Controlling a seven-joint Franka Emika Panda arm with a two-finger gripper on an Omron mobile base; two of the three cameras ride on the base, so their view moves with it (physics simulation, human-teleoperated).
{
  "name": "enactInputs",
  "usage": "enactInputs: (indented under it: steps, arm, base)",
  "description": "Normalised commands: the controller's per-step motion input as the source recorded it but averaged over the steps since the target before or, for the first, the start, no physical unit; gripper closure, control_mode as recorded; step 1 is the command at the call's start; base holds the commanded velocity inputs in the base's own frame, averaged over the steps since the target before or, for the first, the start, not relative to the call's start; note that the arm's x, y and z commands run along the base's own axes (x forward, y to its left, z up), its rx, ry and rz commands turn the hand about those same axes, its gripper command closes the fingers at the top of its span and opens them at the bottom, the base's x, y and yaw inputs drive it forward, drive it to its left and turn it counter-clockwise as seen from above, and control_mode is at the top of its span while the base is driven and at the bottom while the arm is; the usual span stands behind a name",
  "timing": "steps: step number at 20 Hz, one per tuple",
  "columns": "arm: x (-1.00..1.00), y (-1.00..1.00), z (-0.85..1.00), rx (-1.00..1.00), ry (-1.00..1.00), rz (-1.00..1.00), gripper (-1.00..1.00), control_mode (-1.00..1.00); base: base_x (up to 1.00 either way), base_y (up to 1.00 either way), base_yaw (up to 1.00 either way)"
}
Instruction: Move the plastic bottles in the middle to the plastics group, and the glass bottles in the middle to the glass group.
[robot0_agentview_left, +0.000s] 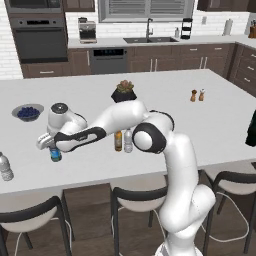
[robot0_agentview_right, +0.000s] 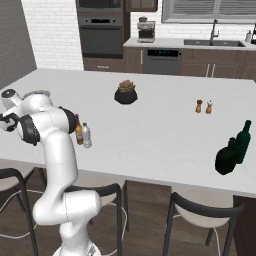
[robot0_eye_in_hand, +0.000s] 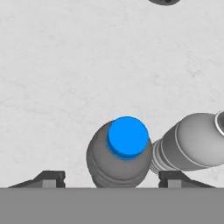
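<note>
Bright, even rendered light; soft shadows, slightly coarse.

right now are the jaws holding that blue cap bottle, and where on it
Nothing is held: the jaws stand open either side of the blue-capped bottle, which stands on the counter beside a clear bottle.

A home kitchen — wall oven (robot0_agentview_left: 39, 37) and sink (robot0_agentview_left: 148, 39) behind a white island (robot0_agentview_left: 210, 125) — stools (robot0_agentview_left: 132, 200) tucked under it.
</note>
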Motion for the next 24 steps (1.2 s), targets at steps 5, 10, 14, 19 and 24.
enactInputs:
  steps: [5,10,14,19,24]
  arm:
    - [0.00,0.00,0.02,0.00,0.00,0.00,-1.00,-1.00]
    - [-0.26,-0.26,0.41,0.02,0.00,0.00,-1.00,-1.00]
    - [-0.61,-0.78,0.58,0.08,0.00,-0.02,-1.00,-1.00]
    - [-0.56,-1.00,0.13,0.07,-0.01,-0.06,-1.00,-1.00]
    - [-0.59,-1.00,0.00,0.08,0.00,-0.10,-1.00,-1.00]
  base:
    - [0.00,0.00,0.00]
    - [0.00,0.00,0.00]
    - [0.00,0.00,0.00]
    - [0.00,0.00,0.00]
    - [0.00,0.00,0.00]
